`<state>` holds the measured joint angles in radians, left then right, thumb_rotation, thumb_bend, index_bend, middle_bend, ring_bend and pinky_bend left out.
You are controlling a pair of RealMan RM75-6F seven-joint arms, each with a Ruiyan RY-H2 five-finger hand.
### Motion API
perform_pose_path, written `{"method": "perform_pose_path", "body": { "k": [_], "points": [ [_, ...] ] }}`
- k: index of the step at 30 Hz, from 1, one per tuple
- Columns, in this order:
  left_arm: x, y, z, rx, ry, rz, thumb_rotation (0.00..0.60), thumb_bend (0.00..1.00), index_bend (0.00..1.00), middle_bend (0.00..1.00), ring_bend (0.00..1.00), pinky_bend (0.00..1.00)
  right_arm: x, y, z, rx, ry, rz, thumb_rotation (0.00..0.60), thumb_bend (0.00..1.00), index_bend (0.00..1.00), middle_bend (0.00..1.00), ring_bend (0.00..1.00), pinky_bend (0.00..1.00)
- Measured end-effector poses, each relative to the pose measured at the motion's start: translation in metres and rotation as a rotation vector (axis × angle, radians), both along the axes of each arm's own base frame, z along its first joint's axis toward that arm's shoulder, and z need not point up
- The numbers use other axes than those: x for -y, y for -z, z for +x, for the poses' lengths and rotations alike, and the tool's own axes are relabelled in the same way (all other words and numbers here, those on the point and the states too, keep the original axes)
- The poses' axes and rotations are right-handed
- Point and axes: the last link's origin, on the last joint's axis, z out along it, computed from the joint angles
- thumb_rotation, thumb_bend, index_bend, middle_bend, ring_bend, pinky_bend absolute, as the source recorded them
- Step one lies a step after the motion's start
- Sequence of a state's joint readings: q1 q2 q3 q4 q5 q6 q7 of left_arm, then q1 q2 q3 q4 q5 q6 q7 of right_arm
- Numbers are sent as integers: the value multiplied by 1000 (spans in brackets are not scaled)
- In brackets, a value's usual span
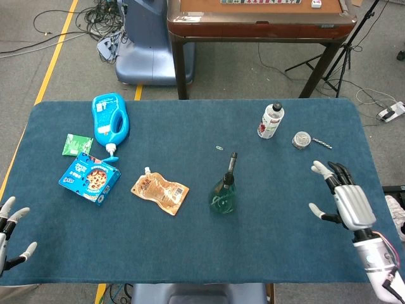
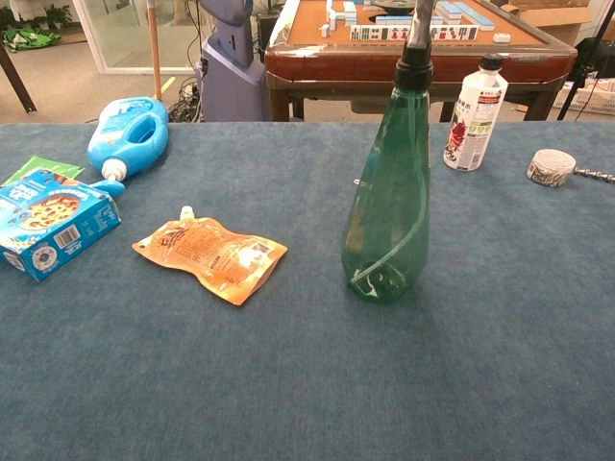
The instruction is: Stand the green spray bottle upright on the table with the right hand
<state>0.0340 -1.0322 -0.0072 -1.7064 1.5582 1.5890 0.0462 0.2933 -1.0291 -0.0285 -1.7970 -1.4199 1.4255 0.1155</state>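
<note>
The left hand (image 1: 9,229) sits at the near left corner of the tabletop (image 1: 190,253), fingers spread and empty; the right hand (image 1: 345,201) hovers near the right edge, fingers apart, holding nothing. The green spray bottle (image 1: 224,189) stands upright mid-tabletop, well apart from both; an orange pouch (image 1: 160,192) lies left of it, and a white bottle (image 1: 271,120) stands farther back.

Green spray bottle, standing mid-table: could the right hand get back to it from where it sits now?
Probably yes. The right hand is open near the table's right edge, and only bare blue cloth lies between it and the upright green spray bottle.
</note>
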Motion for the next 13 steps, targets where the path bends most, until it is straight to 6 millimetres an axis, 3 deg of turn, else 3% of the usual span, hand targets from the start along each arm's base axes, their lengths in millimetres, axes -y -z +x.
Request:
{"method": "perform_pose_path", "body": {
  "k": [7, 13],
  "points": [
    [-3, 3, 3, 11, 13, -2, 600, 255, 193, 9, 44, 41, -33, -8, -14, -55, 57, -54, 600, 245, 29, 197, 26, 0],
    [-5, 4, 6, 15, 23, 0, 600, 255, 193, 10, 44, 41, -50, -9, -16, -62, 64, -83, 600, 238, 30, 197, 26, 0]
  ]
}}
